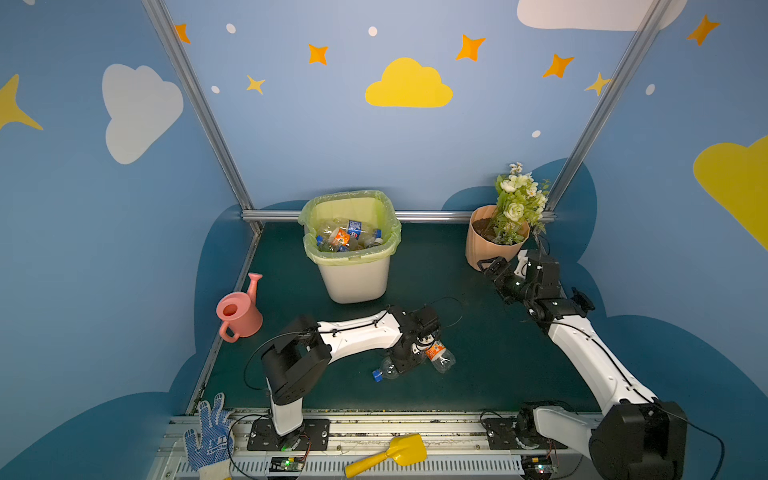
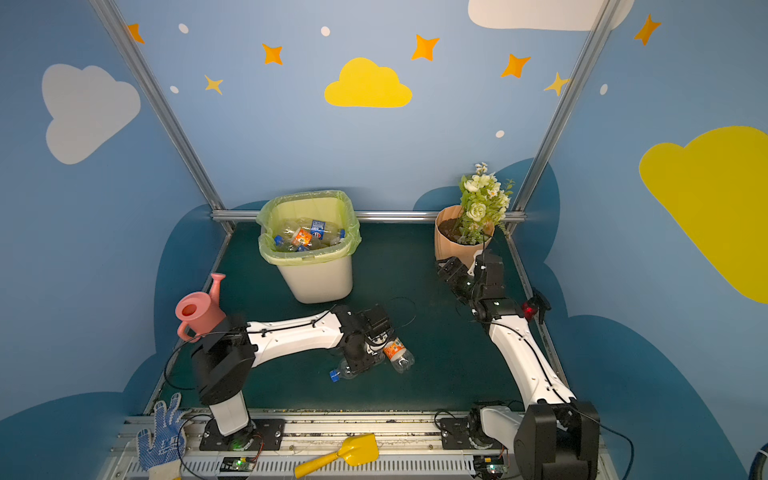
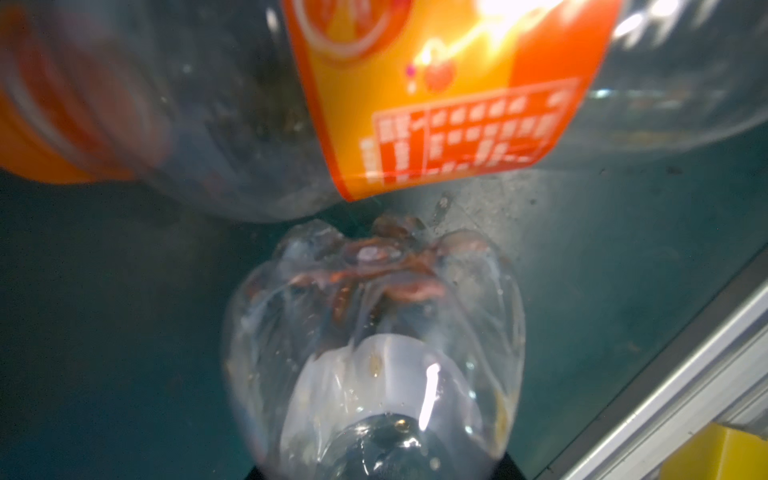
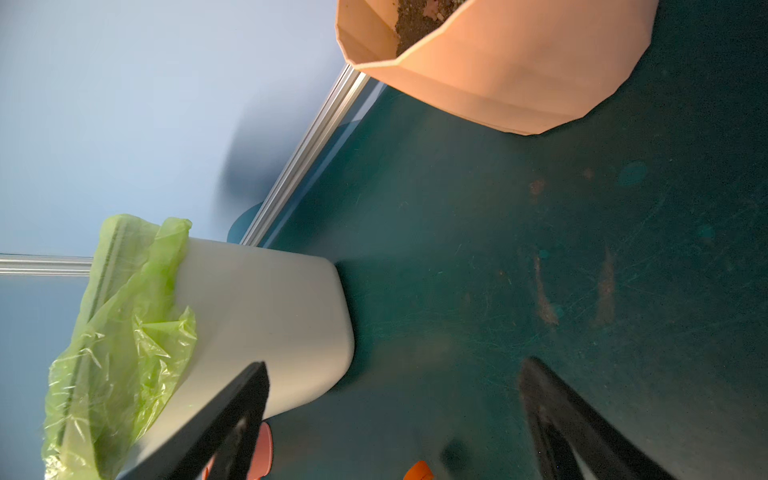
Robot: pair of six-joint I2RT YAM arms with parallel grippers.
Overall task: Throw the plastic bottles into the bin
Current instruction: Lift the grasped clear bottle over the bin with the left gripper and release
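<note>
Two plastic bottles lie on the green mat at the front middle. One is a clear bottle [image 1: 387,368] with a blue cap; the other, an orange-label bottle [image 1: 439,354], lies against it. My left gripper [image 1: 409,358] points down over the clear bottle and is shut on its body. In the left wrist view that clear bottle [image 3: 374,332] fills the space between the jaws, and the orange-label bottle [image 3: 436,104] lies just past it. The bin [image 1: 355,282], off-white with a green bag, stands behind and holds several bottles [image 1: 345,237]. My right gripper [image 1: 505,262] hangs open and empty by the flower pot.
A peach flower pot [image 1: 484,249] with white flowers stands at the back right, beside the right gripper. A pink watering can [image 1: 239,316] sits at the left edge. A red spray bottle [image 2: 530,309] shows behind the right arm. A blue-dotted glove [image 1: 210,436] and a yellow scoop [image 1: 390,455] lie on the front rail.
</note>
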